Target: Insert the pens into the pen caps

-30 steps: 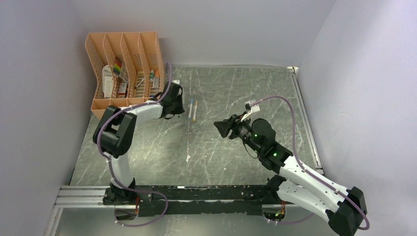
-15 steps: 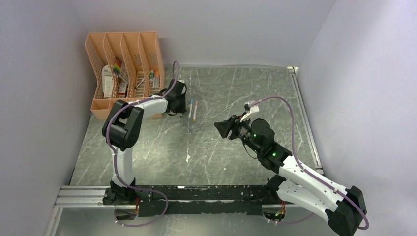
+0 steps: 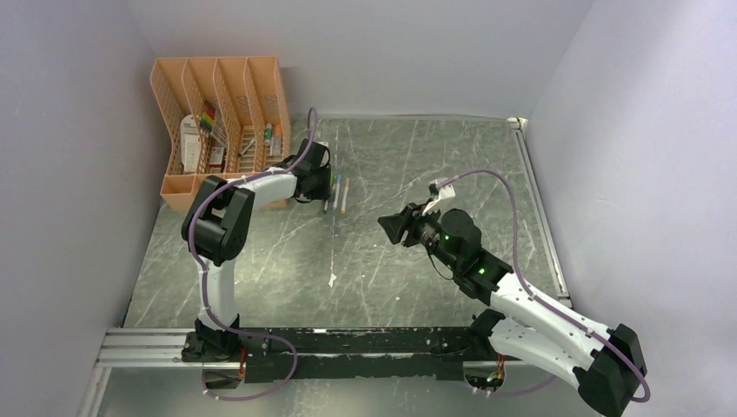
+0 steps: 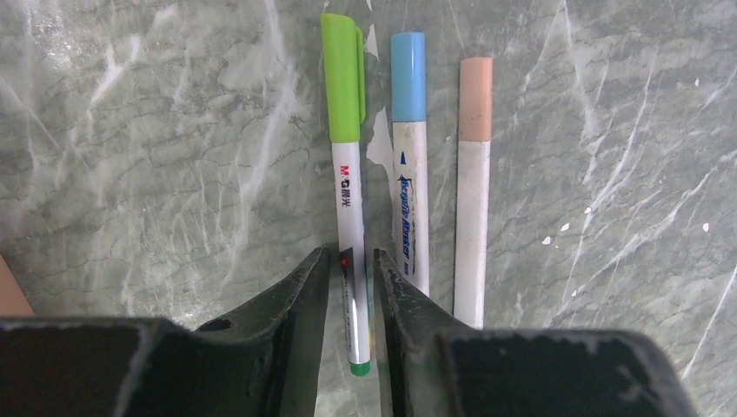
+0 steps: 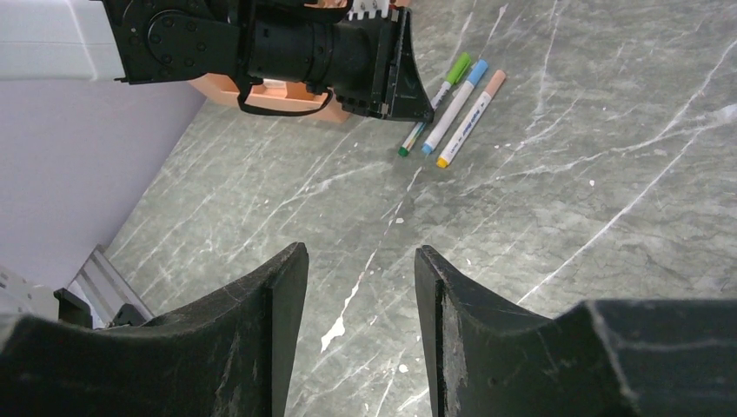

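Note:
Three white-barrelled pens lie side by side on the table, each with its cap on. From left to right they are the green-capped pen (image 4: 352, 261), the blue-capped pen (image 4: 410, 217) and the orange-pink-capped pen (image 4: 471, 234). The green cap (image 4: 343, 78), blue cap (image 4: 408, 76) and orange-pink cap (image 4: 475, 100) point away from me. My left gripper (image 4: 352, 254) is low over the table, its jaws narrowly apart astride the green pen's barrel with thin gaps either side. From above it (image 3: 323, 193) is beside the pens (image 3: 341, 193). My right gripper (image 5: 361, 252) is open and empty, raised mid-table (image 3: 387, 224).
A peach mesh organiser (image 3: 222, 130) with stationery stands at the back left, close behind the left arm. The right wrist view shows the left gripper (image 5: 417, 109) at the three pens (image 5: 454, 106). A metal rail (image 3: 539, 208) runs along the table's right edge.
The left gripper shifted a little right, up to the three pens lying there. The green pen's end now shows below it. The right arm has hardly moved.

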`<state>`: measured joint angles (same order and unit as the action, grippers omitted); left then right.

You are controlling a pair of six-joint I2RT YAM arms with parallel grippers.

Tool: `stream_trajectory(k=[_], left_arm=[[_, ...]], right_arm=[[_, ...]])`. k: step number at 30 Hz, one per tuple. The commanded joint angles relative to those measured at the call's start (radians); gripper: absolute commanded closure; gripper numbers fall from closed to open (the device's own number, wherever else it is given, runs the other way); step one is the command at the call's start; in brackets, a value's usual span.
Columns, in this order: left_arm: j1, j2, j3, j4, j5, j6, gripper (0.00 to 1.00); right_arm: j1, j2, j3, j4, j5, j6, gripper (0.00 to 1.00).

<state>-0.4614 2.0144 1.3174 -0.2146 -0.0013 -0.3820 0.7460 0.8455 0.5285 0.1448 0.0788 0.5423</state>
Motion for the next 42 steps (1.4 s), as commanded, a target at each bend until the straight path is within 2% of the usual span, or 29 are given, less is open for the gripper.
stream_trajectory(k=[1,5,8,11,16,18,20,21,23,24,26,27,29,38,42], left_arm=[[-0.001,-0.019,-0.003,-0.034,0.045,0.002,0.65],[-0.003,-0.099,-0.021,-0.022,0.076,0.000,0.64],[-0.007,-0.222,-0.084,0.046,0.106,0.014,0.59],[-0.027,-0.379,-0.198,0.183,0.114,0.073,0.37],[-0.045,-0.671,-0.420,0.431,0.154,0.107,0.24],[-0.043,-0.765,-0.484,0.469,0.199,0.095,0.30],[-0.043,-0.846,-0.531,0.468,0.212,0.070,0.32],[-0.043,-0.884,-0.550,0.467,0.213,0.055,0.31],[-0.043,-0.949,-0.577,0.459,0.207,0.043,0.28],[-0.043,-0.975,-0.582,0.449,0.198,0.042,0.27],[-0.043,-1.015,-0.582,0.414,0.171,0.040,0.23],[-0.043,-1.031,-0.579,0.396,0.155,0.040,0.22],[-0.043,-1.051,-0.576,0.370,0.137,0.040,0.21],[-0.043,-1.070,-0.606,0.384,0.115,0.040,0.21],[-0.044,-1.045,-0.591,0.360,0.072,0.040,0.12]], right_arm=[[-0.006,-0.012,-0.012,0.006,0.011,0.002,0.52],[-0.007,-0.009,-0.016,0.007,0.006,0.003,0.52],[-0.008,-0.001,-0.021,0.010,0.003,0.004,0.52],[-0.008,0.014,-0.028,0.015,0.004,0.001,0.52],[-0.009,0.041,-0.026,-0.001,0.037,-0.032,0.53],[-0.009,0.051,-0.018,-0.014,0.054,-0.049,0.65],[-0.008,0.055,-0.010,-0.027,0.066,-0.064,0.97],[-0.009,0.053,-0.009,-0.032,0.078,-0.068,1.00],[-0.009,0.044,-0.016,-0.027,0.088,-0.071,1.00],[-0.008,0.038,-0.020,-0.027,0.100,-0.068,0.97],[-0.008,0.031,-0.026,-0.030,0.124,-0.065,0.66],[-0.008,0.028,-0.028,-0.032,0.136,-0.065,0.54],[-0.008,0.021,-0.031,-0.037,0.151,-0.065,0.43],[-0.009,-0.004,-0.032,-0.075,0.175,-0.084,0.40],[-0.007,-0.020,-0.036,-0.083,0.198,-0.101,0.39]])
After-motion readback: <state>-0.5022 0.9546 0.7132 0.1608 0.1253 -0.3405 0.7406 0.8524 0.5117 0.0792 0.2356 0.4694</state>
